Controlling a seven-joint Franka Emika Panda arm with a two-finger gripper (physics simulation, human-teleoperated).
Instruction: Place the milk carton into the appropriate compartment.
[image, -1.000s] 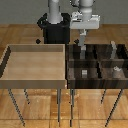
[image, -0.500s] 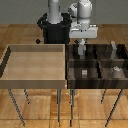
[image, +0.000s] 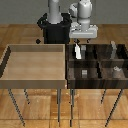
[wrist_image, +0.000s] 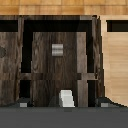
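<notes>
Right now your small pale white milk carton with the peaked top (image: 77, 51) rests below the open white and grey gripper (image: 78, 46), in the dark brown wooden tray with many cells (image: 95, 82). It is in the cell row nearest the robot, at the end beside the light tan wooden box (image: 35, 80). In the wrist view the milk carton (wrist_image: 65, 98) sits between the two dark finger tips (wrist_image: 23, 104), with clear gaps on both sides, so the gripper looks open.

You have let go of the carton, and it is in a cell now.

Watch out for a few things. The carton is near a dark wall between cells. If you go up a bit off line, a finger could catch the carton and tip it over. It also hangs close to the tan box, so a small slip that way could drop it in the wrong place.

A little grey block (wrist_image: 57, 49) lies in the cell shown in the wrist view. Other small grey things (image: 116, 70) rest in other cells.
</notes>
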